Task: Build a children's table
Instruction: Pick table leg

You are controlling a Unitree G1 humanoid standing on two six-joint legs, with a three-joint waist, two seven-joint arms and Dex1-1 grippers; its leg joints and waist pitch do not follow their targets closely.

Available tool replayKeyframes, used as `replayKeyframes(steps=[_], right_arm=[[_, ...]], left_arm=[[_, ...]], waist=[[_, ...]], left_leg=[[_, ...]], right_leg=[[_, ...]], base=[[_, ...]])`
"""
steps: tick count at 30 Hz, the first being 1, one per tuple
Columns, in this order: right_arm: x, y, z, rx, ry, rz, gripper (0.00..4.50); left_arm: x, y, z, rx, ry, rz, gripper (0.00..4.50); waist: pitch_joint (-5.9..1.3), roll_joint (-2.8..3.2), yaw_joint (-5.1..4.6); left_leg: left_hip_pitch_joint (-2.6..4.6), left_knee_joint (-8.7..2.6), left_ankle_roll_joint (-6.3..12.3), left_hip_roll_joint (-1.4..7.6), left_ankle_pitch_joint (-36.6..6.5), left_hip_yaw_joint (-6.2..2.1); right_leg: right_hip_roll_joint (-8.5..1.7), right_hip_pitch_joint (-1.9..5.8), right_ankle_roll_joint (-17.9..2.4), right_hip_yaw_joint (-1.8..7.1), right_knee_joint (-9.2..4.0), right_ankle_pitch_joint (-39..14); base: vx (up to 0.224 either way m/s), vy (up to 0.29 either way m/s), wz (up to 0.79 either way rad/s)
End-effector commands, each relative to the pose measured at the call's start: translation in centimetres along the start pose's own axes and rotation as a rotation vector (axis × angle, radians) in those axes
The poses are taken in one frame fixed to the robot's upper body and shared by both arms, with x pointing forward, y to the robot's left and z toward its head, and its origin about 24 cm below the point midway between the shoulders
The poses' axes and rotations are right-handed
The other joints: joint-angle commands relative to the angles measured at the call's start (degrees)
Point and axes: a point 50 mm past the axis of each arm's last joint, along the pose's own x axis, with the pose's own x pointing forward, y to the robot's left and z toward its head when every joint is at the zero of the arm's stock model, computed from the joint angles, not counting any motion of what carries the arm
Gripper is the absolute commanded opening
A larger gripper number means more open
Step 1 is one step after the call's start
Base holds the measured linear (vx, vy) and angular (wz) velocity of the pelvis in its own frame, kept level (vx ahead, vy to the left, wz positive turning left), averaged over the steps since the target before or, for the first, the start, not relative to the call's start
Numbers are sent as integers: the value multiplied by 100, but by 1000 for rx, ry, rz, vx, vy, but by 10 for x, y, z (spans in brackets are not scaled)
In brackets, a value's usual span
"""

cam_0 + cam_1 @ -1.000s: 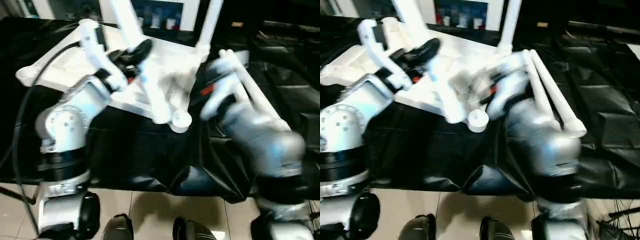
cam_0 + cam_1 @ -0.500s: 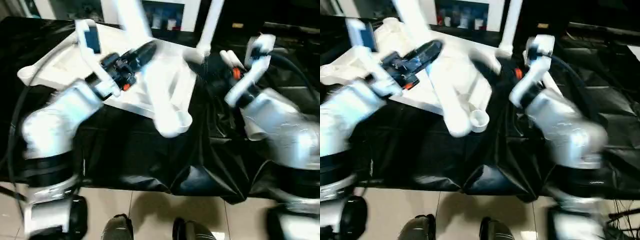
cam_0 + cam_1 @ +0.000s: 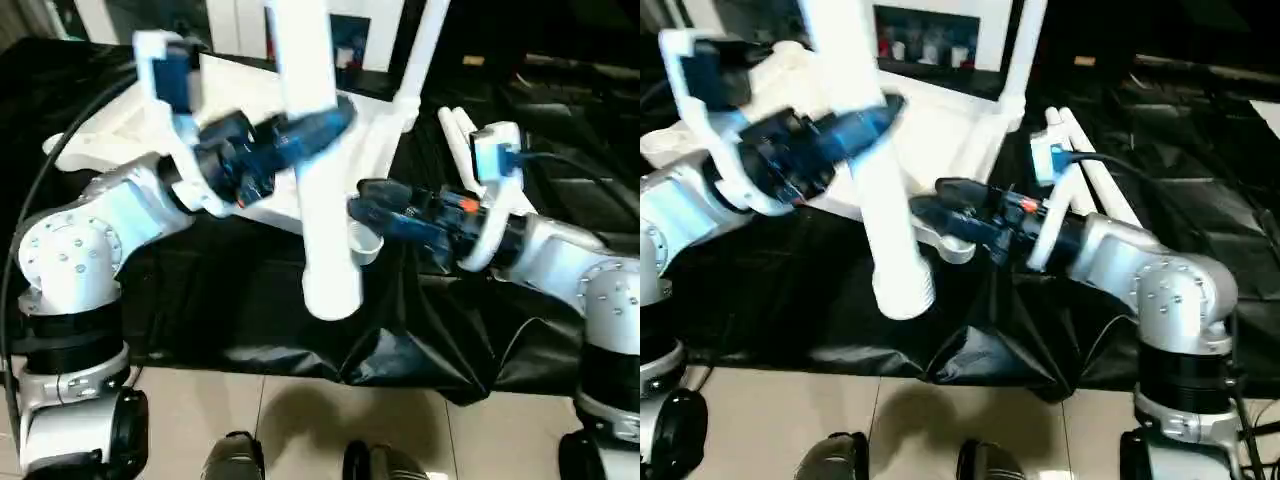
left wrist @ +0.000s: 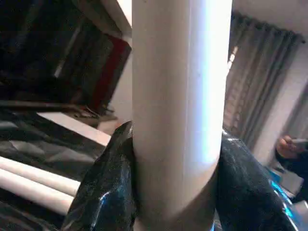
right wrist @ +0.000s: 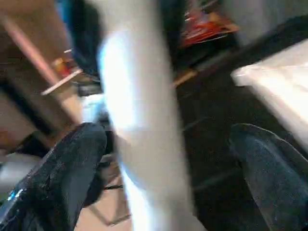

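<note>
The left gripper [image 3: 325,120] is clenching an upright white leg [image 3: 320,200] over the worktop's [image 3: 250,310] near edge, crowding the tabletop [image 3: 120,140] corner, while the right gripper [image 3: 365,200] is hovering alongside with jaws released.

1. Work table [image 3: 250,320], covered with black plastic sheeting, across the middle of the frame.
2. White tabletop [image 3: 120,135], upside down, resting on the sheeting, upper left.
3. Two white legs [image 3: 1095,175], side by side on the sheeting, right of centre.
</note>
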Motion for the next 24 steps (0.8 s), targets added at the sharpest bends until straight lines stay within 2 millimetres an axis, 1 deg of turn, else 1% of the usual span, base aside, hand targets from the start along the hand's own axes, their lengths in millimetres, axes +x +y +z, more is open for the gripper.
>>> replayKeyframes(steps=[1, 3, 5, 6, 8, 10, 13, 16, 22, 24], right_arm=[[1, 5, 5, -15, 11, 36, 450], [1, 6, 5, -9, 13, 45, 450], [1, 7, 5, 0, 24, 60, 450], [2, 7, 5, 0, 32, 58, 450], [3, 5, 1, -7, 67, 46, 450], [4, 3, -2, -13, 95, 32, 450], [6, 2, -4, -16, 107, 23, 450], [6, 1, -5, -19, 122, 9, 450], [7, -2, -7, -35, 142, -13, 450], [7, -2, -10, -40, 165, -18, 450]], left_arm=[[2, -3, 0, 15, 13, -20, 184], [2, -2, -1, 15, 17, -22, 184], [2, -1, -2, 15, 24, -24, 184], [3, -1, -2, 15, 25, -27, 184], [4, -2, -3, 15, 29, -34, 184], [6, -2, -5, 15, 35, -44, 184], [6, -3, -6, 14, 40, -49, 184], [7, -3, -8, 9, 47, -54, 184], [7, -3, -12, 7, 69, -52, 184], [8, -3, -13, 6, 75, -54, 184]], waist=[[-666, 73, 32], [-681, 67, 49], [-685, 60, 69], [-699, 44, 76], [-716, 49, 79], [-712, 51, 88], [-735, 42, 83], [-730, 32, 83], [-723, 36, 84], [-724, 37, 82]], left_leg=[[150, -355, -172, 147, -1003, -71], [148, -353, -195, 140, -987, -73], [151, -356, -203, 137, -1023, -71], [143, -357, -202, 135, -1025, -74], [148, -356, -215, 138, -1034, -77], [144, -364, -237, 141, -1087, -83], [142, -366, -269, 139, -1158, -93], [134, -367, -272, 133, -1174, -95], [137, -368, -273, 136, -1219, -101], [131, -371, -268, 136, -1202, -105]], right_leg=[[-386, 360, -713, 230, -436, -1860], [-386, 370, -730, 226, -433, -1825], [-376, 361, -708, 226, -442, -1836], [-382, 371, -686, 224, -440, -1862], [-380, 364, -657, 222, -441, -1881], [-377, 354, -621, 218, -455, -1937], [-381, 359, -596, 210, -459, -1993], [-380, 360, -562, 207, -470, -2066], [-380, 346, -507, 204, -488, -2175], [-377, 354, -498, 203, -486, -2156]], base=[[0, 0, 0], [0, 0, 0], [0, 0, 0], [0, 0, 0], [0, 0, 0], [0, 0, 0], [0, 0, 0], [0, 0, 0], [0, 0, 0], [0, 0, 0]])
